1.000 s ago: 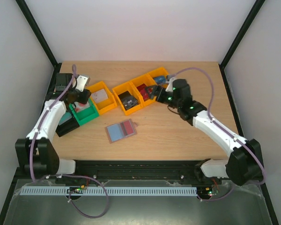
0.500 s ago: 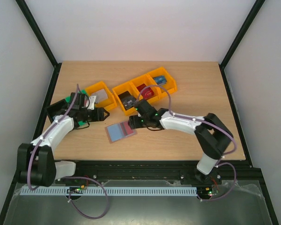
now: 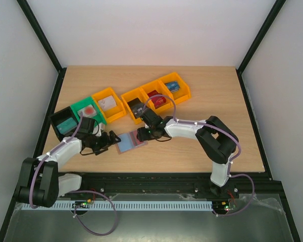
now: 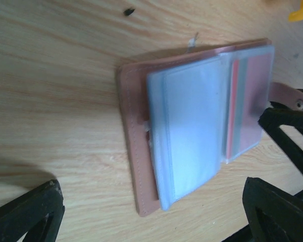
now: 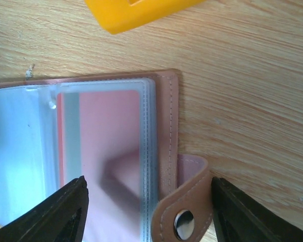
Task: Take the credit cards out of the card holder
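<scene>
The card holder [image 3: 130, 140] lies open on the table, with a tan cover [image 4: 136, 151] and clear sleeves over a light blue lining [image 4: 187, 136]. A red credit card [image 5: 108, 151] sits inside the right-hand sleeve. The snap strap [image 5: 184, 212] curls up at the holder's right edge. My left gripper [image 3: 108, 141] is low at the holder's left edge, open, its fingers wide apart [image 4: 151, 217] and touching nothing. My right gripper [image 3: 144, 133] hovers open over the right edge, the strap and the red card's sleeve between its fingers [image 5: 151, 217].
Several orange bins [image 3: 156, 96] stand in a row behind the holder, one [image 5: 141, 10] close above my right gripper. A green bin [image 3: 86, 111] and a black bin [image 3: 65, 123] sit at the left, just behind my left arm.
My left arm came down from the green bin to the holder's left edge and opened wide. My right arm swung in from the orange bins to the holder's right edge, its jaws narrowing somewhat.
</scene>
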`<state>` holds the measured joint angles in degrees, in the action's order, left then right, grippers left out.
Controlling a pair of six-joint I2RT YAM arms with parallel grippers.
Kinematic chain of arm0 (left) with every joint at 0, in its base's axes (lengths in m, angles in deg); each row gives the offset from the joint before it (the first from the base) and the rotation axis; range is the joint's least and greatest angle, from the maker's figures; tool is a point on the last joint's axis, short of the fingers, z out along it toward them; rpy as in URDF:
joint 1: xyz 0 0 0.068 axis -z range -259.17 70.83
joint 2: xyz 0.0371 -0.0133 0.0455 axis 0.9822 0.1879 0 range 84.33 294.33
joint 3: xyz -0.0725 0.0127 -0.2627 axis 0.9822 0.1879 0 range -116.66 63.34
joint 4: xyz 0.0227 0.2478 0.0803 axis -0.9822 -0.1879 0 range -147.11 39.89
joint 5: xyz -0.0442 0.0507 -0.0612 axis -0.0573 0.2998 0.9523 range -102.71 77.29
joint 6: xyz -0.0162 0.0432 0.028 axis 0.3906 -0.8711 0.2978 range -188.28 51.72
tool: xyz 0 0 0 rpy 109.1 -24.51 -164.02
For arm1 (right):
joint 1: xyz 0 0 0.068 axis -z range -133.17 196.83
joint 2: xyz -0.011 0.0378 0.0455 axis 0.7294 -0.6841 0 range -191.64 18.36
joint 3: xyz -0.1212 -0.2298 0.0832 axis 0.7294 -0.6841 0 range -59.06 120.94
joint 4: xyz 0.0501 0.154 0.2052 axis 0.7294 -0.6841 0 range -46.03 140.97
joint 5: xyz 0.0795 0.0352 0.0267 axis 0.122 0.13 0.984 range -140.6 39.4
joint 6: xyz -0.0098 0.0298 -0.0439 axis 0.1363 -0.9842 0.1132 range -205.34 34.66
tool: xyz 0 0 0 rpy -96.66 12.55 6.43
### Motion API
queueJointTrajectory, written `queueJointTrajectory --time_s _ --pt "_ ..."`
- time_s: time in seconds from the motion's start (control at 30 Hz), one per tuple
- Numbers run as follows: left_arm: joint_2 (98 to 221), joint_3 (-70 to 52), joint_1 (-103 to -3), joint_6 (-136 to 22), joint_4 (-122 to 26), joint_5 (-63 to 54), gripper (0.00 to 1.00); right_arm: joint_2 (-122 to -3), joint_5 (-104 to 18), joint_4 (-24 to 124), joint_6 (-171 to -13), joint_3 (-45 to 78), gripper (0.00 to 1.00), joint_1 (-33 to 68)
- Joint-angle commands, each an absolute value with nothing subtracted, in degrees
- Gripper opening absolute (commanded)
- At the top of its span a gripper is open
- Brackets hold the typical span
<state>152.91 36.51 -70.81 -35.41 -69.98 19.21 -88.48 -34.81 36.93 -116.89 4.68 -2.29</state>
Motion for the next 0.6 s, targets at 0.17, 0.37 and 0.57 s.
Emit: queueJointTrajectory --time_s 0.17,0.37,0.57 --pt "159.3 41.2 -72.6 -35.1 -60.8 18.6 0.92 -90.4 -35.6 38.7 -115.6 2.0 0.57 -2.8" --pt "161.1 39.1 -67.0 -37.8 -61.5 22.0 0.98 -88.3 -35.4 38.5 -113.0 0.3 0.51 -2.8" --pt "164.9 37.6 -63.9 -39.2 -61.6 21.5 0.99 -85.3 -35.2 37.3 -111.8 -2.0 0.51 -2.8"
